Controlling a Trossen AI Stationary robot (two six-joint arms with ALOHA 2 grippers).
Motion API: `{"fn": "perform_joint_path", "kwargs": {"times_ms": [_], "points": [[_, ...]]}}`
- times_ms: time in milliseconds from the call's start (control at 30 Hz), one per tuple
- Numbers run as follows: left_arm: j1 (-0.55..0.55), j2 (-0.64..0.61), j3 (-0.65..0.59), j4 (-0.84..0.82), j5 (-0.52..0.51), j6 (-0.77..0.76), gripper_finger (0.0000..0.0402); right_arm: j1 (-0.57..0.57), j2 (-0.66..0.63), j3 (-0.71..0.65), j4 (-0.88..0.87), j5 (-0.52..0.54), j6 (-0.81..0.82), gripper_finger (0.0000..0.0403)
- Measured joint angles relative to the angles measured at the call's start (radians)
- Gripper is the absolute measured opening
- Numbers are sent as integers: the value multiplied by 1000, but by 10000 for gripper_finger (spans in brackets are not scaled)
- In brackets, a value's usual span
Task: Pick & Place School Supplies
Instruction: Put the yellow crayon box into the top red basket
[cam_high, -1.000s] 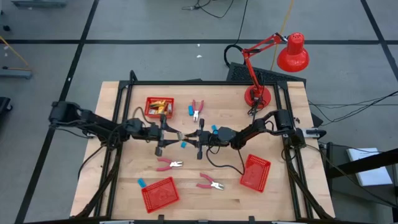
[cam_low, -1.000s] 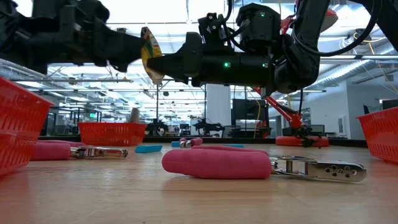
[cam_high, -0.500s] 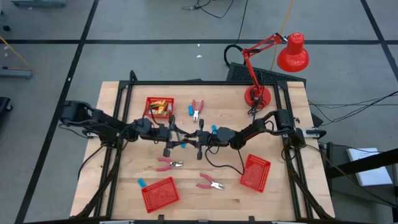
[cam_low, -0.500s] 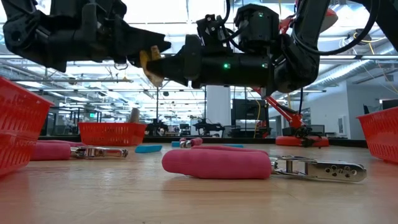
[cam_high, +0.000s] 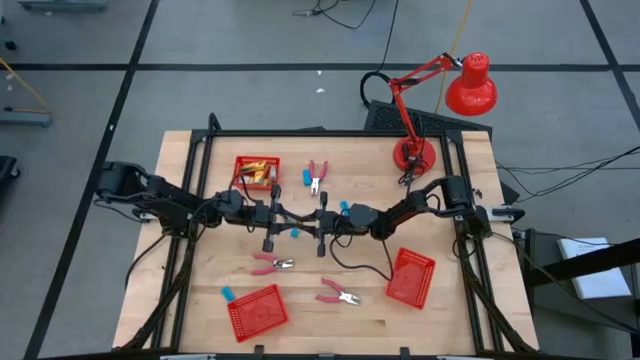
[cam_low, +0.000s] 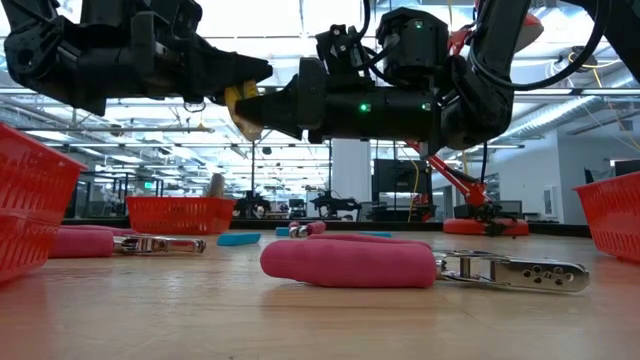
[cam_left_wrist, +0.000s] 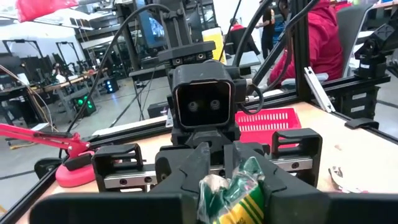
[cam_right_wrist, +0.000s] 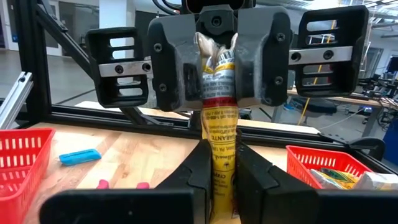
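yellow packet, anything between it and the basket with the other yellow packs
Nothing visible. Both the left gripper and right gripper pinch the yellow packet above the table; the far red basket lies close, beside the left arm.

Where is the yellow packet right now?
Above mid-table in the high view, the yellow packet is gripped at once by the left gripper and right gripper.

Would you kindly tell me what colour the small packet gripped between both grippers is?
The small packet is mainly yellow with a red band, clearest in the right wrist view.

A yellow packet (cam_right_wrist: 219, 149) is clamped by the right gripper (cam_right_wrist: 219, 177) at one end and by the left gripper (cam_right_wrist: 217, 59) at the other. A blue block (cam_right_wrist: 79, 155) lies on the table (cam_right_wrist: 143, 162).
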Motion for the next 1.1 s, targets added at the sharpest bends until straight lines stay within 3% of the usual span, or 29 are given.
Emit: {"fn": "perform_joint_path", "kwargs": {"times_ms": [200, 467, 600, 867, 1100], "points": [[0, 0, 0, -13, 0, 3, 59, 0, 0, 0, -17, -2, -1, 45], [2, 0, 0, -24, -2, 7, 58, 1, -87, 0, -293, -7, 31, 212], [22, -1, 0, -48, -1, 9, 58, 1, -164, 2, -497, -2, 51, 260], [130, -150, 0, -318, -88, 53, 58, 7, -255, 2, -803, 21, 74, 257], [272, -374, 0, -685, -294, 64, 58, 7, -255, 1, -853, 22, 82, 249]]}}
